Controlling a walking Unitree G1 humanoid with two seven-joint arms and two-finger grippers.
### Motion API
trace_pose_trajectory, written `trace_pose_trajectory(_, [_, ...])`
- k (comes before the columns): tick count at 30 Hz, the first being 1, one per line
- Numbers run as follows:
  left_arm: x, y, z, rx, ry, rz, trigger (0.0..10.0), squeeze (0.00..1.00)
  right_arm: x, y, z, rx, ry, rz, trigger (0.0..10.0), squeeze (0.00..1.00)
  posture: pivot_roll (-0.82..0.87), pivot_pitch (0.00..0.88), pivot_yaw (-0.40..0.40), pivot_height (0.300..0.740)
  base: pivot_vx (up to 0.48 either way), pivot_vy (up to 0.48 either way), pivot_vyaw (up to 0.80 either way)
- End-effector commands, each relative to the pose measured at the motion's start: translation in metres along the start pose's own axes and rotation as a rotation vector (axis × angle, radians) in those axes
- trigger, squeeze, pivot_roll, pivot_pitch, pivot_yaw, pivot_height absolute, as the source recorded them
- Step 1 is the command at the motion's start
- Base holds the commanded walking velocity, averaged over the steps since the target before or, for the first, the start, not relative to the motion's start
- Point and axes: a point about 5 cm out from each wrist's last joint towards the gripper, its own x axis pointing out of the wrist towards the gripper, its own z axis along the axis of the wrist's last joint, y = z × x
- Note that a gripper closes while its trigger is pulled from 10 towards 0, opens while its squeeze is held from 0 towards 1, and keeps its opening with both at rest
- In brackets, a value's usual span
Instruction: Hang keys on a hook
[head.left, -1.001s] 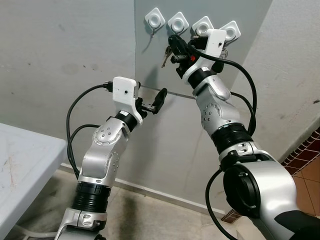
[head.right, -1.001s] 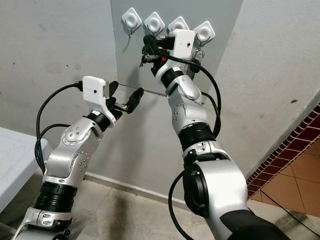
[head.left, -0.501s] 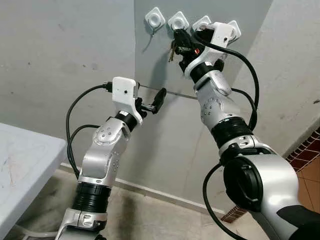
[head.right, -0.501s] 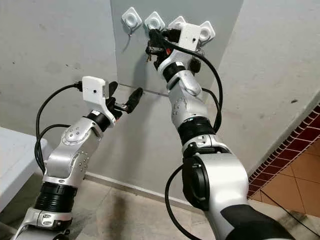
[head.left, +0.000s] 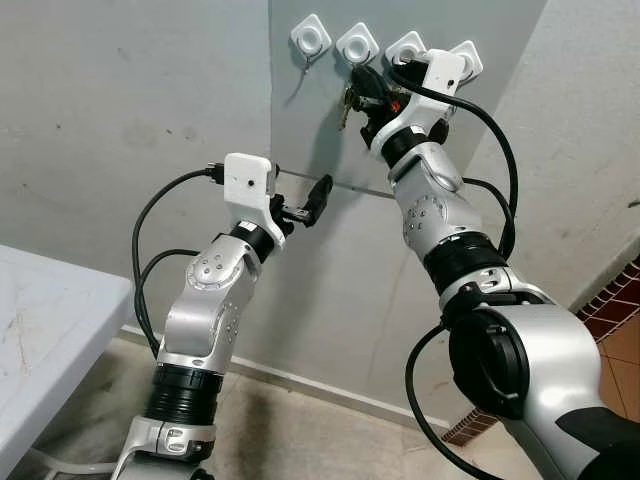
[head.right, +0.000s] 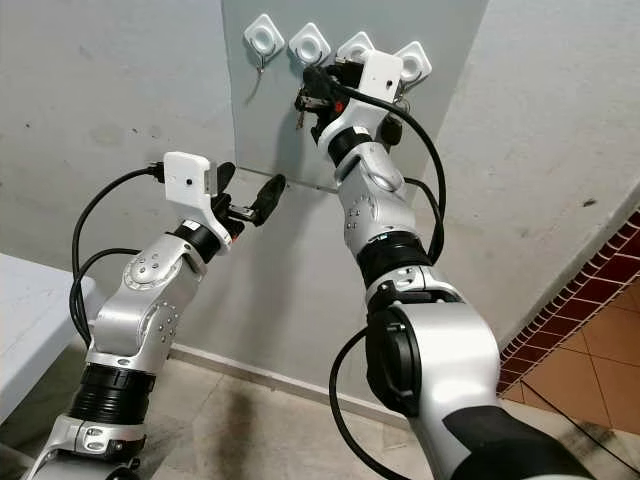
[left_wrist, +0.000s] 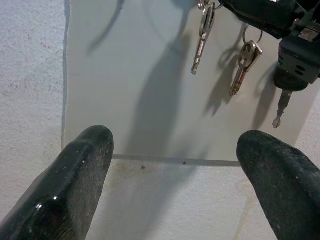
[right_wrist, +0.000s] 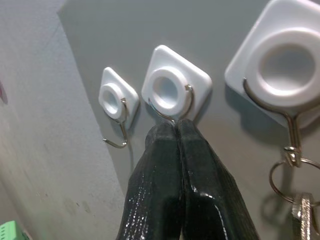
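Four white diamond-shaped wall hooks (head.left: 358, 43) are lining the grey panel as the right gripper (head.left: 355, 84), fingers (right_wrist: 180, 165) pinched shut on the metal keys (head.left: 347, 100), is needing to slip their ring onto the second hook's wire, while the left gripper (head.left: 312, 200) is idling wide open below.

Two silver arms, jointed in rounded metallic segments with small screws dotting the shells. Black ribbed collars at the joints. White boxy camera housing on each wrist, black cables looping from them along the forearms. Left gripper (head.left: 305, 208) and right gripper (head.left: 357, 88): long glossy black fingers, rounded tips. Red detail at right wrist.
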Motion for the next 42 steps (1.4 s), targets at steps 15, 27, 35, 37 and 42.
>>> trace_pose_trajectory(15, [0.001, 0.001, 0.004, 0.005, -0.011, 0.014, 10.0, 0.00, 0.002, -0.011, 0.008, 0.179, -0.021, -0.080, 10.0, 0.00, 0.09, 0.000, -0.081, 0.740, 0.000, 0.000, 0.00])
trace_pose_trajectory(27, [0.000, 0.003, 0.003, 0.018, -0.009, 0.033, 10.0, 0.00, -0.009, -0.020, -0.007, 0.197, 0.004, -0.096, 10.0, 1.00, 0.09, 0.000, -0.081, 0.740, 0.000, 0.000, 0.00])
trace_pose_trajectory(35, [-0.003, 0.006, -0.012, -0.008, 0.020, 0.079, 10.0, 0.00, -0.026, -0.032, -0.025, 0.149, 0.024, -0.123, 10.0, 1.00, 0.09, 0.000, -0.075, 0.740, 0.000, 0.000, 0.00])
trace_pose_trajectory(37, [-0.006, 0.009, -0.024, -0.012, 0.046, 0.104, 10.0, 0.00, -0.036, -0.036, -0.034, 0.053, 0.037, -0.112, 10.0, 1.00, 0.09, 0.000, -0.075, 0.740, 0.000, 0.000, 0.00])
trace_pose_trajectory(42, [-0.015, 0.017, -0.055, -0.015, 0.128, 0.167, 10.0, 0.00, -0.070, -0.050, -0.066, -0.138, 0.115, -0.081, 10.0, 0.00, 0.09, 0.000, -0.075, 0.740, 0.000, 0.000, 0.00])
